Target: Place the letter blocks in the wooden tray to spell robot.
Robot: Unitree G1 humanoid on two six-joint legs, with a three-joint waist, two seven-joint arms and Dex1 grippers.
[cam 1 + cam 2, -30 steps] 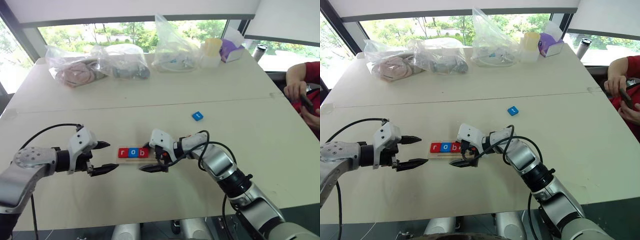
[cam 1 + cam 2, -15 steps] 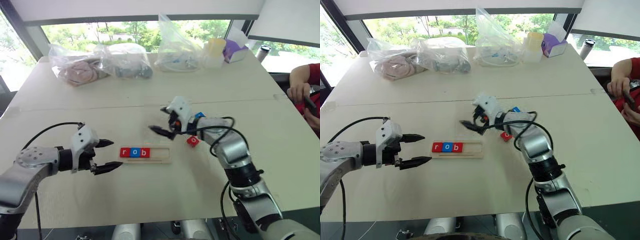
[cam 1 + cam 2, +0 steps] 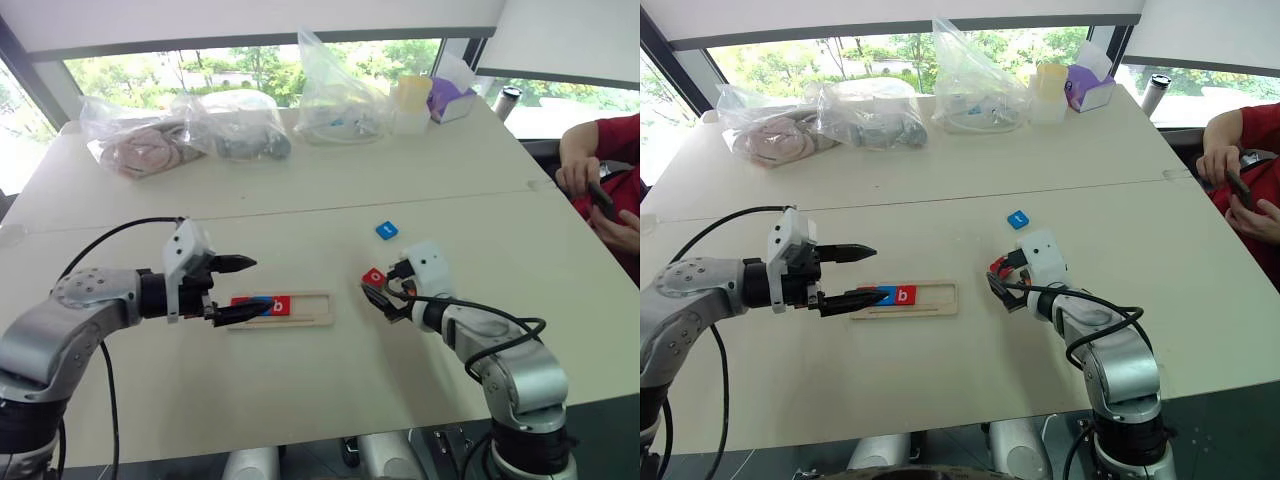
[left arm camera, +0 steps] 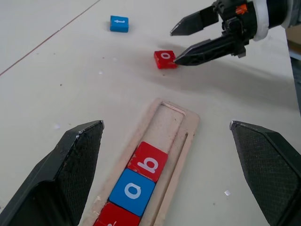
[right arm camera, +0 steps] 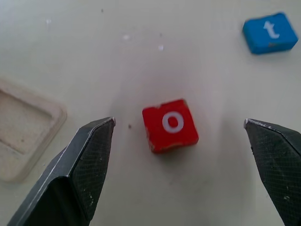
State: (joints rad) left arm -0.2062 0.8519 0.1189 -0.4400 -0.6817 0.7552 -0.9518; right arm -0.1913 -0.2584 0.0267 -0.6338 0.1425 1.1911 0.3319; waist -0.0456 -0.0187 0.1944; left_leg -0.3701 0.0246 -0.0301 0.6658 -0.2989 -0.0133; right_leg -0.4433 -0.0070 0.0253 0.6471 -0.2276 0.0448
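Observation:
The wooden tray (image 3: 300, 309) lies mid-table and holds three letter blocks: a red one (image 4: 110, 214), a blue o (image 4: 132, 190) and a red b (image 4: 149, 161). Its right half is bare. My left gripper (image 3: 238, 289) hovers open over the tray's left end, hiding part of the row in the eye views. To the right of the tray a red o block (image 5: 170, 125) lies loose on the table. My right gripper (image 3: 378, 296) is open, low over it, one finger on each side. A blue t block (image 3: 386, 230) lies farther back.
Clear plastic bags (image 3: 195, 128) with soft items, a pale cup (image 3: 410, 95) and a purple box (image 3: 452, 98) line the far edge. A person in a red sleeve (image 3: 600, 160) sits at the right. A seam (image 3: 300, 210) crosses the table.
My right gripper left the tray, swung back and right, then came down over the red o block. My left gripper moved right and up over the tray's left end.

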